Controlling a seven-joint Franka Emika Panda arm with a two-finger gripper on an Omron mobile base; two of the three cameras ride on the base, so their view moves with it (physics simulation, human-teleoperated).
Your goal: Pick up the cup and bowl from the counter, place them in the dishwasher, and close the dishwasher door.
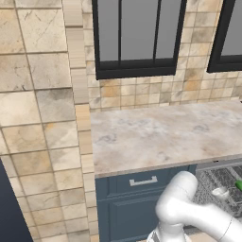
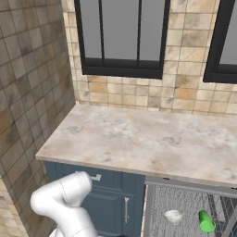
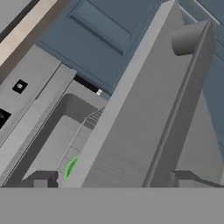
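Pincer (image 3: 111, 179): jaws wide, empty, tips straddling the dishwasher door (image 3: 131, 131), half-raised below the counter (image 1: 160, 132). Door: rigid metal panel, likely weighty and hinged low; best pushed flat or taken by its bar handle (image 3: 175, 109). Green cup (image 2: 206, 222) and pale bowl (image 2: 173, 216): racked inside the dishwasher (image 2: 185, 208). Arm: folded low.
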